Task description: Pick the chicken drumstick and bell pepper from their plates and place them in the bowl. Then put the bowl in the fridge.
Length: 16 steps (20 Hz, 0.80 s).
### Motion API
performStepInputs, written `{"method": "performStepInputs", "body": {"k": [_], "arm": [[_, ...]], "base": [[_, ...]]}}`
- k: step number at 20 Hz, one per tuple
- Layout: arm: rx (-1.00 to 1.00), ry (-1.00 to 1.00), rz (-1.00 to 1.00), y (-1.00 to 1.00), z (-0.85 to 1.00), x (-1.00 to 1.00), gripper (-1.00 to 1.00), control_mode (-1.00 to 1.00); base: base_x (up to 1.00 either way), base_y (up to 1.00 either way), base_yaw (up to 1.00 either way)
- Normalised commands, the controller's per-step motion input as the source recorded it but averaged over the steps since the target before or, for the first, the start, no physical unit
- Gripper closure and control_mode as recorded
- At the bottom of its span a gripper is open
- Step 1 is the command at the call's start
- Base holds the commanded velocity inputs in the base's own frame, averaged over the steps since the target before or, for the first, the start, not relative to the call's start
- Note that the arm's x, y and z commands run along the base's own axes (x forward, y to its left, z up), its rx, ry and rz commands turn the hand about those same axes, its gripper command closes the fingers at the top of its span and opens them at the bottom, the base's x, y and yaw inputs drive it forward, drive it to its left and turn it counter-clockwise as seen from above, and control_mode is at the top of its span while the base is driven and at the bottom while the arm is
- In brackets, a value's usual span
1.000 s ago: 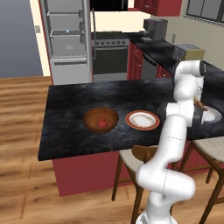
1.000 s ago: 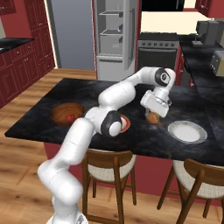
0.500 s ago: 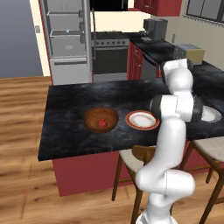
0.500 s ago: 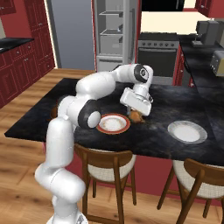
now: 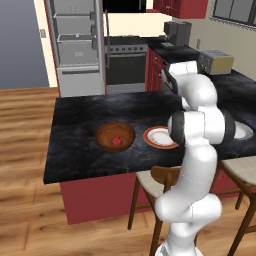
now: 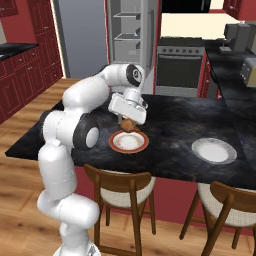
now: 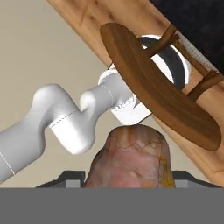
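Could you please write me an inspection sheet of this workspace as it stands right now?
Surface: black marbled island counter.
Job's things: small red bell pepper lies in the deep brown wooden bowl; golden-brown chicken drumstick is carried above the white plate with orange-red rim; plain pale plate sits bare; grey fridge stands open.
Clutter: nothing seen.
Claw: claw shut on the drumstick.
Cables: nothing seen.
Surroundings: black-fronted oven, toaster, wooden stools, wood floor.
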Motion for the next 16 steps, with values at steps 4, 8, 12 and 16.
{"method": "performStepInputs", "body": {"k": [4, 8, 12, 16], "arm": [[-0.08, -0.39, 0.00, 0.90, 0.15, -0.01, 1.00, -1.00], [-0.09, -0.46, 0.00, 0.93, 0.10, 0.02, 1.00, -1.00], [-0.07, -0.42, 0.00, 0.93, 0.11, 0.10, 1.00, -1.00], [-0.03, -0.32, -0.01, 0.87, 0.01, 0.16, 1.00, -1.00]], "base": [[0.00, 0.00, 0.00], [0.00, 0.00, 0.00], [0.00, 0.00, 0.00], [0.00, 0.00, 0.00]]}}
